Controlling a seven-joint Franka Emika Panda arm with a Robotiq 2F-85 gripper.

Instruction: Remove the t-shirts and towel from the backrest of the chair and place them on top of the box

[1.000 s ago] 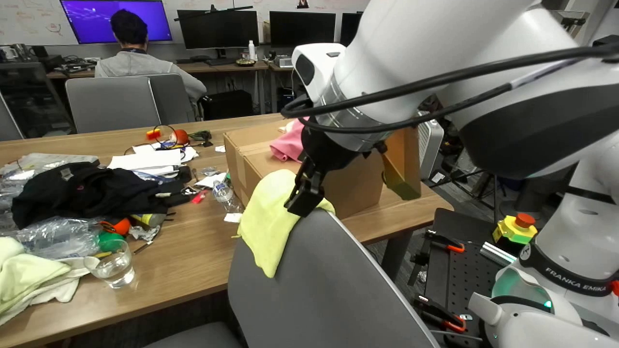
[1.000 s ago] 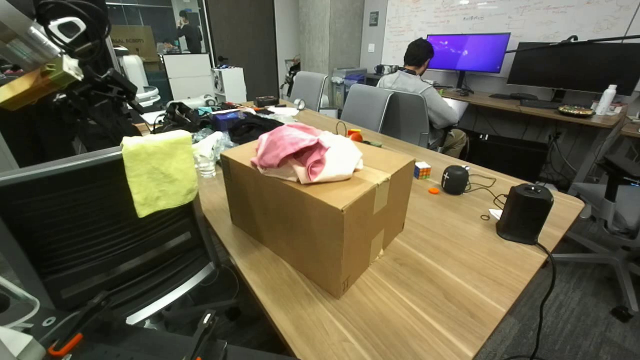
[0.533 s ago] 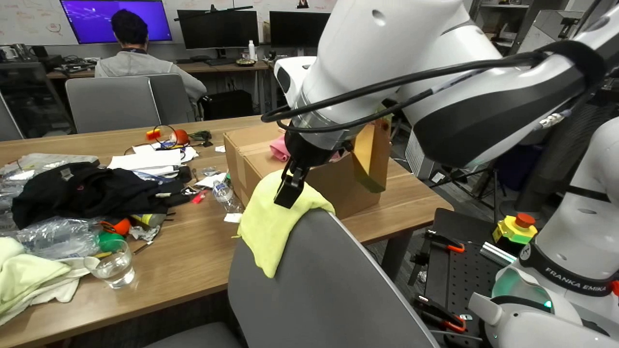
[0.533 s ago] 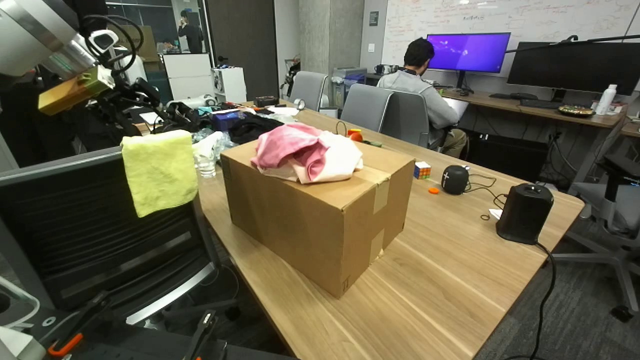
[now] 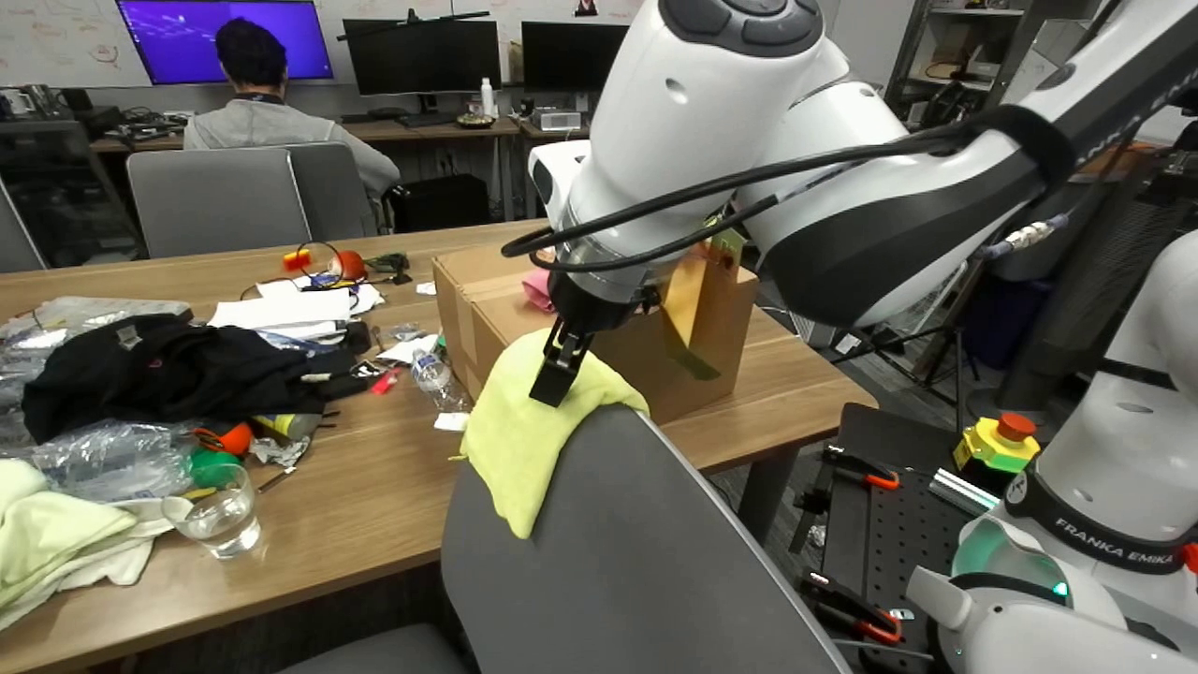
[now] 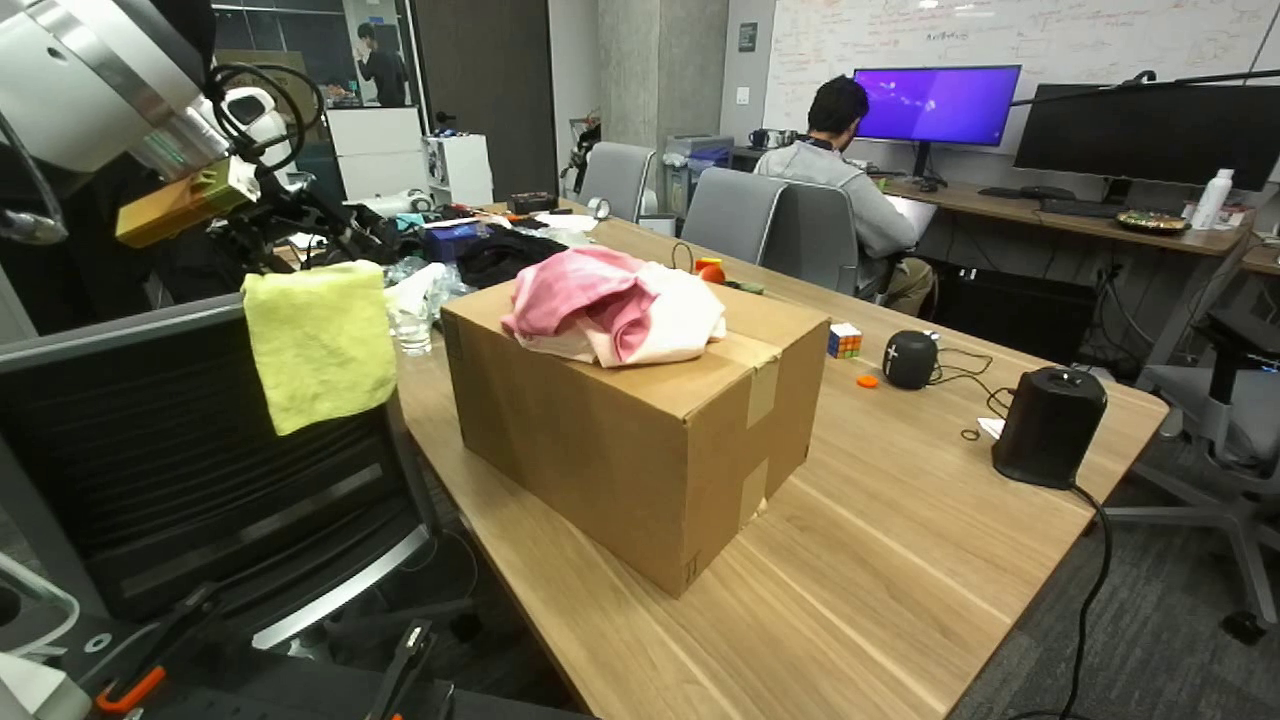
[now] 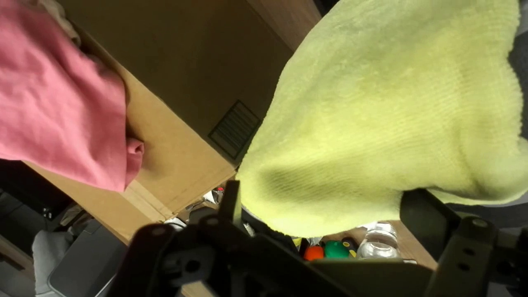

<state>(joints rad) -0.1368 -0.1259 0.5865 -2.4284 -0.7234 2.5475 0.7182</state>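
A yellow towel (image 5: pixel 515 431) hangs over the top of the grey chair's backrest (image 5: pixel 618 552). It also shows in an exterior view (image 6: pixel 320 345) and fills much of the wrist view (image 7: pixel 371 107). A crumpled pink and cream cloth (image 6: pixel 590 290), seemingly t-shirts, lies on top of the cardboard box (image 6: pixel 570 450); whether it is one piece or two I cannot tell. My gripper (image 7: pixel 324 200) is open, with its fingers apart on either side of the towel's upper fold. In an exterior view the gripper (image 5: pixel 557 374) is at the towel's top, with one finger hidden.
The box stands on the wooden table (image 6: pixel 900 560) close behind the chair. A glass of water (image 5: pixel 220 515), a pale cloth (image 5: pixel 65 543), a black garment (image 5: pixel 178 374) and clutter lie along the table. A black speaker (image 6: pixel 1050 425) stands at the far end.
The arm has moved a little down and sideways at the towel on the backrest, slowing in the last half second. The towel, chair, box and pink cloth have stayed in place.
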